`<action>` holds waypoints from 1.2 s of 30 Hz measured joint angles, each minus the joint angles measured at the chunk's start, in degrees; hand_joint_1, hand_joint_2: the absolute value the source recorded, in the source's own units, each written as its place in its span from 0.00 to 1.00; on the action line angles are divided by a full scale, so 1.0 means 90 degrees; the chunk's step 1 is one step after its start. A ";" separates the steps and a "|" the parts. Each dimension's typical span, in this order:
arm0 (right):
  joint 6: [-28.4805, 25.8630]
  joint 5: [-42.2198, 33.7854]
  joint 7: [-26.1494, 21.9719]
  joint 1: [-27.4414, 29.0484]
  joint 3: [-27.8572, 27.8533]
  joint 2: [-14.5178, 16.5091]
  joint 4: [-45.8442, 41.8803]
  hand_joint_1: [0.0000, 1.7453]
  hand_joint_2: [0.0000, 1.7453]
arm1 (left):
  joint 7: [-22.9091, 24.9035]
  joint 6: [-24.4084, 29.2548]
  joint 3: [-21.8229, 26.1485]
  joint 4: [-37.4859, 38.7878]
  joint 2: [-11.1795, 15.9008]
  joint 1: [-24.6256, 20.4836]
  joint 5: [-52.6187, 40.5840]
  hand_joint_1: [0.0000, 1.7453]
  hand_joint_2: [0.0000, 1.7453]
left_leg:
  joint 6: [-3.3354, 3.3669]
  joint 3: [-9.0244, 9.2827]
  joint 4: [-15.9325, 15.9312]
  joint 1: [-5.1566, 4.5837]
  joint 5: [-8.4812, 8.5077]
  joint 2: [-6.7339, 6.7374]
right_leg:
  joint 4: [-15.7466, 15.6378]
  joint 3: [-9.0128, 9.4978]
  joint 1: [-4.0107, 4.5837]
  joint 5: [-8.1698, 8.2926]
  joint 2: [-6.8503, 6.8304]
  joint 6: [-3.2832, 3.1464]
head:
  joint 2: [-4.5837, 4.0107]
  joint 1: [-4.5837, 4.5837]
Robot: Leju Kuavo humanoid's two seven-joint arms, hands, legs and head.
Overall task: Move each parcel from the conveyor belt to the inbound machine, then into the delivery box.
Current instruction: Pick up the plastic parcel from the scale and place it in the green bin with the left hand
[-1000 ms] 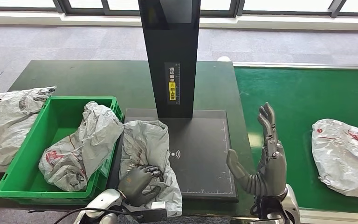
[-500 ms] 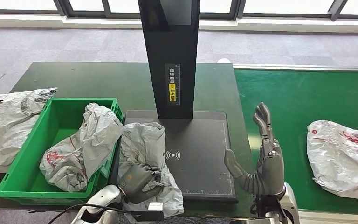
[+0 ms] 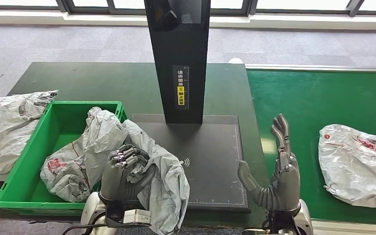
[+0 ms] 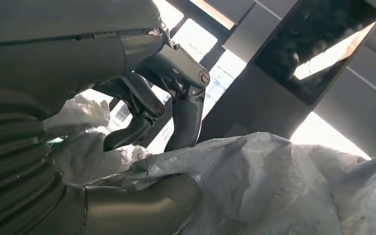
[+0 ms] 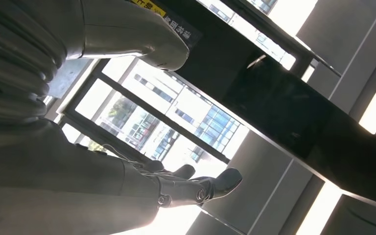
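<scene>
I am holding a parcel (image 3: 161,171) in the left hand (image 3: 125,169), fingers bunching its film over the scanner pad's (image 3: 215,161) left edge beside the bin (image 3: 34,161). It is looking light, limp and slippery, so I am judging gathered folds the best hold. Right hand (image 3: 279,171) is hovering, fingers spread.

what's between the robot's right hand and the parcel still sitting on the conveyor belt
Nothing: in the head view, only bare green conveyor belt separates the open right robot hand from the parcel.
</scene>
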 joint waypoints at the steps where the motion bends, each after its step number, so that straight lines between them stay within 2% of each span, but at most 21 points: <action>1: -0.0006 -0.0022 0.0000 0.0000 0.0000 0.0000 0.0001 0.00 1.00 | -0.0012 0.0058 0.0003 -0.0066 -0.0015 0.0041 0.0026 1.00 1.00 | 0.0000 -0.0001 0.0000 0.0000 0.0000 0.0001 | 0.0000 -0.0002 0.0000 0.0000 0.0001 0.0000 | 0.0000 0.0001; 11: -0.0227 -0.0291 0.0000 -0.0001 0.0091 -0.0052 0.0002 0.00 1.00 | -0.0026 0.0301 0.0004 -0.0534 -0.0043 0.0376 0.0278 1.00 1.00 | 0.0000 -0.0003 0.0000 0.0000 0.0000 0.0002 | 0.0000 -0.0005 0.0000 0.0001 0.0002 0.0000 | -0.0001 0.0001; 21: -0.0142 -0.0494 0.0001 -0.0170 0.0190 -0.0112 0.0021 0.00 1.00 | -0.0026 0.0499 -0.0062 -0.0923 0.0019 0.0547 0.0874 1.00 1.00 | 0.0000 -0.0009 0.0000 0.0000 0.0000 0.0002 | 0.0001 -0.0010 0.0000 0.0001 0.0002 0.0000 | -0.0001 0.0001; 27: -0.0174 -0.0662 0.0007 -0.0278 0.0211 -0.0163 0.0104 0.00 1.00 | -0.0026 0.1318 -0.0187 -0.1766 0.0448 0.0671 0.2465 1.00 1.00 | -0.0002 -0.0012 0.0000 0.0000 0.0001 0.0001 | 0.0003 -0.0014 0.0004 0.0000 0.0002 -0.0001 | -0.0001 0.0000; 30: -0.0199 -0.0709 0.0007 -0.0340 0.0263 -0.0195 0.0152 0.00 1.00 | -0.0026 0.1483 -0.0134 -0.2236 0.0690 0.0711 0.2918 1.00 1.00 | -0.0003 -0.0017 -0.0001 0.0003 0.0002 -0.0003 | 0.0004 -0.0016 0.0007 -0.0002 -0.0003 -0.0004 | -0.0001 -0.0001; 32: -0.0171 -0.0725 0.0007 -0.0400 0.0295 -0.0203 0.0191 0.00 1.00 | -0.0026 0.1501 -0.0001 -0.2533 0.0783 0.0733 0.3084 1.00 1.00 | -0.0005 -0.0020 -0.0001 0.0005 0.0004 -0.0005 | 0.0005 -0.0019 0.0007 -0.0002 -0.0002 -0.0006 | -0.0001 0.0000; 36: -0.0035 -0.0730 0.0007 -0.0533 0.0311 -0.0204 0.0274 0.00 1.00 | -0.0026 0.1525 0.0587 -0.3048 0.0865 0.0689 0.3429 1.00 1.00 | -0.0007 -0.0020 -0.0001 0.0005 0.0005 -0.0003 | 0.0005 -0.0022 0.0006 -0.0001 0.0001 -0.0007 | -0.0001 -0.0001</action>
